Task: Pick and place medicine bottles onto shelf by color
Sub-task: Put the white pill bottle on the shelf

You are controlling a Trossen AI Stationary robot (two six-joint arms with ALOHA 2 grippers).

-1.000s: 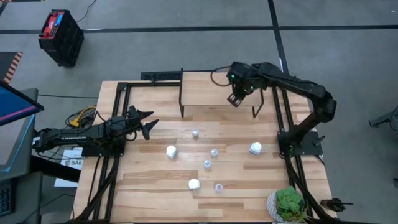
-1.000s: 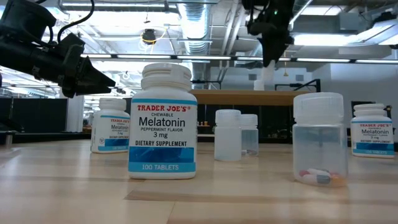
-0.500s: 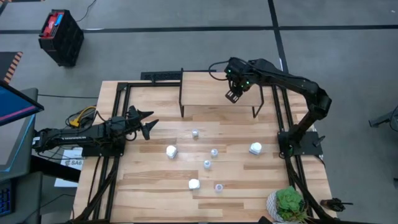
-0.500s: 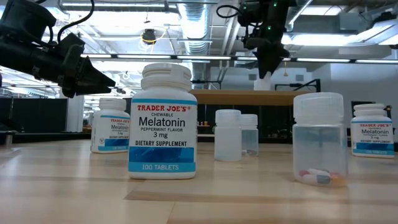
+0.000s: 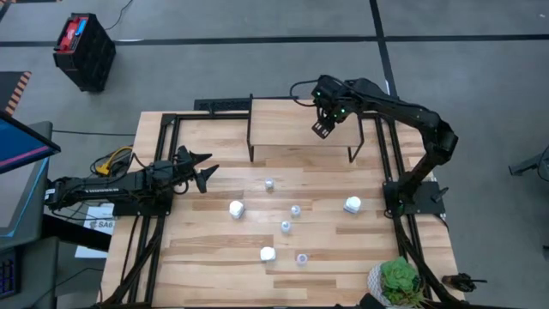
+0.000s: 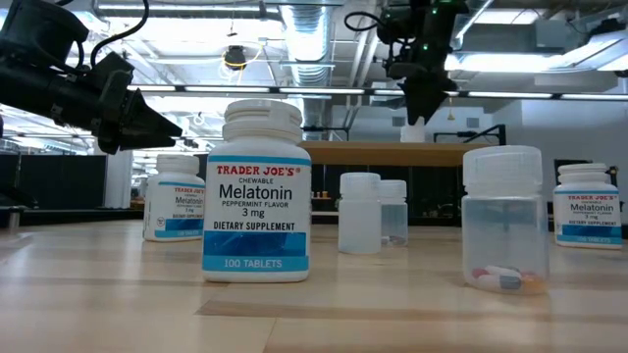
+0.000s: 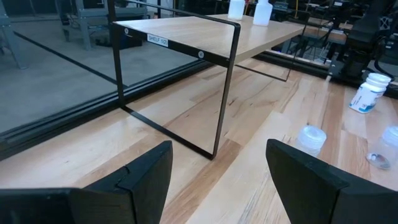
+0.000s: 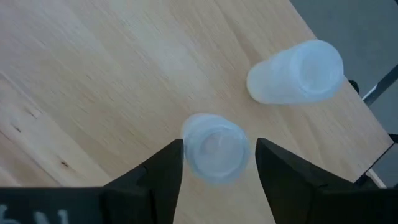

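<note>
My right gripper hangs open over the right part of the shelf, pointing steeply down. A small translucent bottle stands upright on the shelf top between its fingers, and a narrow gap shows beside it. A second translucent bottle stands on the shelf close by. In the low view the shelf bottle shows just below the right gripper. Several more bottles stand on the table: white ones and smaller translucent ones. My left gripper waits open at the table's left.
A green potted plant stands at the near right corner. Black frame rails run along the table's left and right sides. The shelf's thin black legs stand ahead of my left gripper. A labelled white bottle looms near the low camera.
My right gripper has gone a little toward the table's far side and down over the shelf. The translucent bottle that hung between its fingers now stands on the shelf top.
</note>
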